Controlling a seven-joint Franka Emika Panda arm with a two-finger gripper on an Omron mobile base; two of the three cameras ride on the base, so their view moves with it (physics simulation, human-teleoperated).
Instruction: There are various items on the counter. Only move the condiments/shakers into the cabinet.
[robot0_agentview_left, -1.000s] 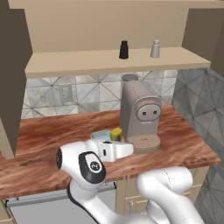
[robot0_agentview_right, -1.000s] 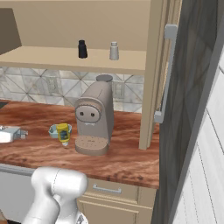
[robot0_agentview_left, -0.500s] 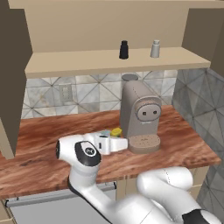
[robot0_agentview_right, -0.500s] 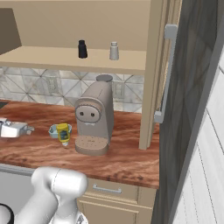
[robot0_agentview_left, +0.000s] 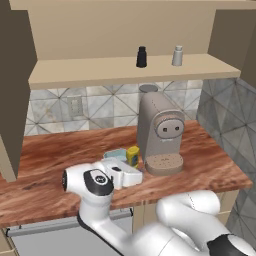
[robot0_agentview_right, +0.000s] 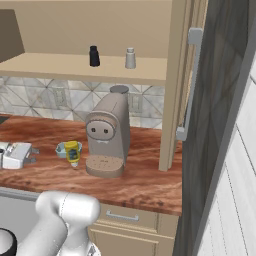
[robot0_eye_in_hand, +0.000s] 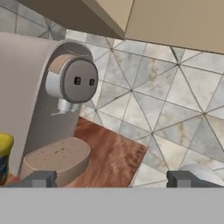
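Two shakers already stand on the cabinet shelf (robot0_agentview_left: 90, 75), upper middle of the frame: the black shaker (robot0_agentview_left: 141, 56) and the grey shaker (robot0_agentview_left: 177, 55). Only the yellow bottle (robot0_agentview_left: 133, 156) is left on the desk (robot0_agentview_left: 45, 155), centre frame, just beside the coffee machine (robot0_agentview_left: 160, 134) and blue dish (robot0_agentview_left: 115, 153). The gripper (robot0_eye_in_hand: 111, 178) hovers low near it, fingers (robot0_eye_in_hand: 41, 178) spread wide and holding nothing, lined up, I'd say, for a sideways grab.

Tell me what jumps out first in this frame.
The big beige coffee machine dominates the middle of the reddish-brown counter. A yellow squeeze bottle stands just beside it, in front of a light-blue dish. Up on the cabinet shelf, a black shaker and a grey-white shaker stand apart.
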